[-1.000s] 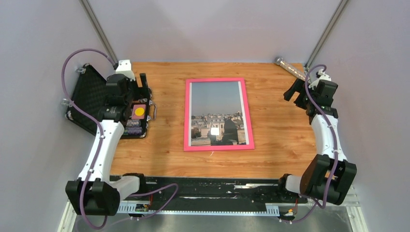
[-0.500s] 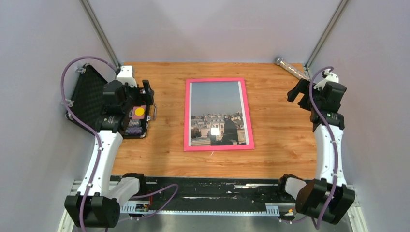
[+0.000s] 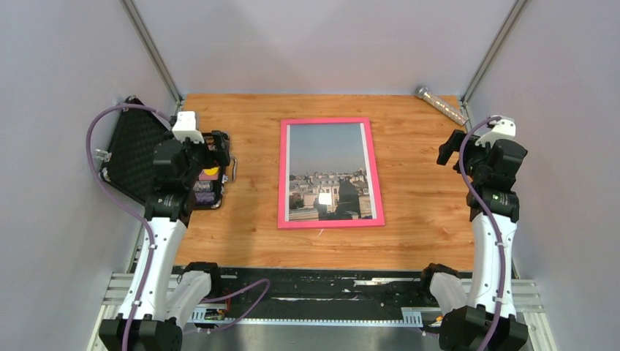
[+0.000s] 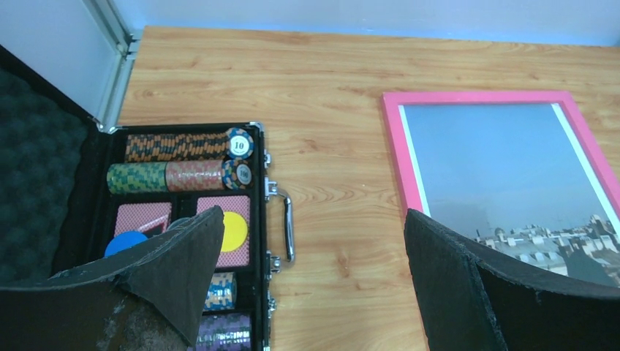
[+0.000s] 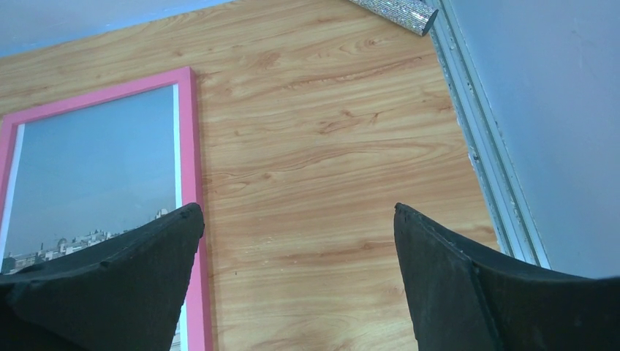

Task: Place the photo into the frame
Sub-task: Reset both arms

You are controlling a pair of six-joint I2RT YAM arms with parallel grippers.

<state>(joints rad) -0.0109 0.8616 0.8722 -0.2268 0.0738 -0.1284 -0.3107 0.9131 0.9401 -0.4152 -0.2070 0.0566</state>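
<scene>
The bright pink frame [image 3: 284,175] lies flat in the middle of the wooden table, front up. The photo [image 3: 329,157], pale sky over city rooftops with a white border, sits inside the frame. In the left wrist view the frame [image 4: 395,153] and the photo [image 4: 497,172] lie to the right of my fingers; in the right wrist view the frame [image 5: 188,131] and the photo [image 5: 95,164] lie to the left. My left gripper [image 3: 218,143] is open and empty, raised over the table's left side. At the right side my right gripper [image 3: 452,148] hangs open and empty, well apart from the frame.
An open black case [image 3: 135,150] of poker chips and cards lies at the table's left edge, under the left gripper; its metal handle [image 4: 286,227] faces the frame. A glittery silver tube [image 3: 439,104] lies at the far right corner beside the metal wall rail [image 5: 482,146].
Both arms have shifted a little, the left one still over the case, the right one rising along the right wall. The frame and photo have not moved.
</scene>
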